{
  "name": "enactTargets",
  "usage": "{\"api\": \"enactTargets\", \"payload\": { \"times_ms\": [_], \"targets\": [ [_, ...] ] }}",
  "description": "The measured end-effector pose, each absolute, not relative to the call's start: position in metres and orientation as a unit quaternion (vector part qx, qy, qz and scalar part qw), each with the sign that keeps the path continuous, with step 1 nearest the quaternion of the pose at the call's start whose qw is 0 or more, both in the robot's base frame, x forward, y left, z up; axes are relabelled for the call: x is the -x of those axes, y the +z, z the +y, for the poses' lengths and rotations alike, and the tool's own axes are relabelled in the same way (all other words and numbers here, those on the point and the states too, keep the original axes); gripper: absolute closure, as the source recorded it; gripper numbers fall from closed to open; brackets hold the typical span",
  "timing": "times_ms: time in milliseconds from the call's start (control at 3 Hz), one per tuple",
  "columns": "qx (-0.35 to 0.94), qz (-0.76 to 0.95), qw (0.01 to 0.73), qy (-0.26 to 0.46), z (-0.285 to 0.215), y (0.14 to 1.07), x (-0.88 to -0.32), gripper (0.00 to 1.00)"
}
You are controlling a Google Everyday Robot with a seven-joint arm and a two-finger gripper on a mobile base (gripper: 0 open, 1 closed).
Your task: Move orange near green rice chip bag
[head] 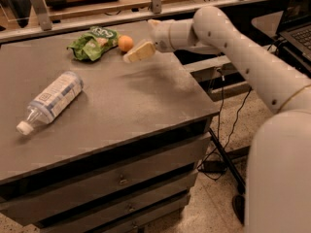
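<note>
The orange point(126, 43) rests on the grey table point(146, 106) at the back, just right of the green rice chip bag point(91, 44) and almost touching it. My gripper point(144, 38) is a little to the right of the orange and apart from it. It is open and empty, with one tan finger point(138, 52) low over the table and the other raised behind. The white arm reaches in from the right.
A clear plastic bottle point(51, 100) with a white label lies on its side at the table's left. A metal rail point(155, 4) runs behind the table. Drawers point(121, 178) sit below the front edge. A laptop point(297, 18) and cables point(228, 130) are at the right.
</note>
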State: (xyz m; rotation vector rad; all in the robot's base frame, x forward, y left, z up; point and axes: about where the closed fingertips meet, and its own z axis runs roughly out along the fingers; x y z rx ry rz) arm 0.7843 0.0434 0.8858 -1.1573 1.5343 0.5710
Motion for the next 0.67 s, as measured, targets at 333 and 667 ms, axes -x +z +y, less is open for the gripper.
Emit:
{"api": "enactTargets", "payload": {
  "times_ms": [333, 667],
  "targets": [
    [0.453, 0.692, 0.525, 0.202, -0.0151, 0.8886, -0.7599, 0.0],
    [0.453, 0.692, 0.525, 0.202, -0.0151, 0.8886, -0.7599, 0.0]
  ]
}}
